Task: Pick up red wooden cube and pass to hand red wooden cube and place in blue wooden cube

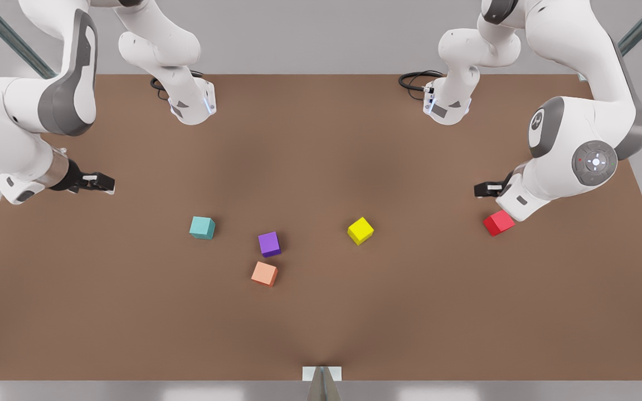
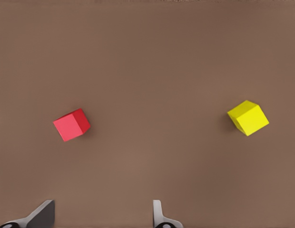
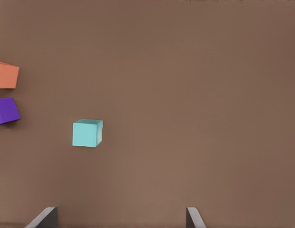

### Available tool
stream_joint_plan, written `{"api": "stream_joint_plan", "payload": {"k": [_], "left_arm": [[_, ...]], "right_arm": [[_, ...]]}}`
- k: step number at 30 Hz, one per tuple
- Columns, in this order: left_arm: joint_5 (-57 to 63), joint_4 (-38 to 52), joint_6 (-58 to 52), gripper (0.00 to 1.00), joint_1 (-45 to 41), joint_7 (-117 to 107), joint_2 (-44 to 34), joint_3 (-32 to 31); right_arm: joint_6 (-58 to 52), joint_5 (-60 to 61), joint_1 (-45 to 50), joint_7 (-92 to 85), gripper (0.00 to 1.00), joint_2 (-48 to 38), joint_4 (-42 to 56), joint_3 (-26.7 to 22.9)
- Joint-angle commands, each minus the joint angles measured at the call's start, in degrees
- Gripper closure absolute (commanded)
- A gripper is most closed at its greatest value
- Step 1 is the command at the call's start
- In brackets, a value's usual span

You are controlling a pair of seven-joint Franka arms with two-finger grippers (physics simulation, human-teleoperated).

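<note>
Your left gripper [image 1: 480,190] hangs spread and empty just beside the red wooden cube [image 1: 499,223], right gripper [image 1: 110,184] spread too, waiting, blue wooden cube [image 1: 202,227] well apart from it.

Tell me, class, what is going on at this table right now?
Nothing is held yet. The left gripper, fingers open, hovers near the red wooden cube at the front view's right. The right gripper, also open, waits at the front view's left, nearest the blue wooden cube. The purple cube, salmon cube and yellow cube sit between on the brown table.
</note>
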Motion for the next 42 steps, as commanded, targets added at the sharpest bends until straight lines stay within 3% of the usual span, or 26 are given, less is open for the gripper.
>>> {"api": "stream_joint_plan", "payload": {"k": [1, 3, 5, 7, 9, 15, 34, 42], "left_arm": [[0.0, -0.1, 0.6, 0.0, 0.0, -2.6, 0.0, 0.0], [0.1, -0.5, 1.5, 0.0, 0.0, -2.6, 0.1, 0.5], [-1.3, -5.2, 12.3, 0.0, 0.1, -2.5, 1.8, 6.2], [-1.3, -4.4, 18.6, 0.0, 4.1, -2.6, 9.9, 7.3], [-5.3, -5.1, 26.0, 0.0, 7.8, -2.6, 13.1, 7.3], [-12.7, -24.9, 45.8, 0.0, 8.3, -3.4, 11.9, 14.1], [-12.4, -37.2, 47.2, 0.0, 8.4, 3.2, 11.4, 14.0], [-12.4, -38.3, 51.6, 0.0, 8.3, 3.2, 13.6, 14.0]], "right_arm": [[1.1, 0.2, -0.7, -0.2, 0.0, -0.1, -0.1, 0.0], [0.4, 0.1, -0.7, 0.0, 0.0, 0.3, 1.1, -0.1], [0.7, 1.0, -1.2, 0.0, 0.0, 0.7, 1.2, -0.4], [0.6, 0.9, -1.2, -0.1, 0.0, 0.7, 1.1, -0.4], [0.6, 0.9, -1.2, -0.1, 0.0, 0.7, 1.1, -0.4], [0.5, 0.9, -1.0, -0.1, 0.0, 0.8, 0.9, -0.4], [1.1, 0.5, -0.4, 0.0, 0.0, -1.4, -1.2, 0.0], [0.6, 0.8, -0.4, -0.1, 0.0, -1.4, -1.7, 0.0]]}}
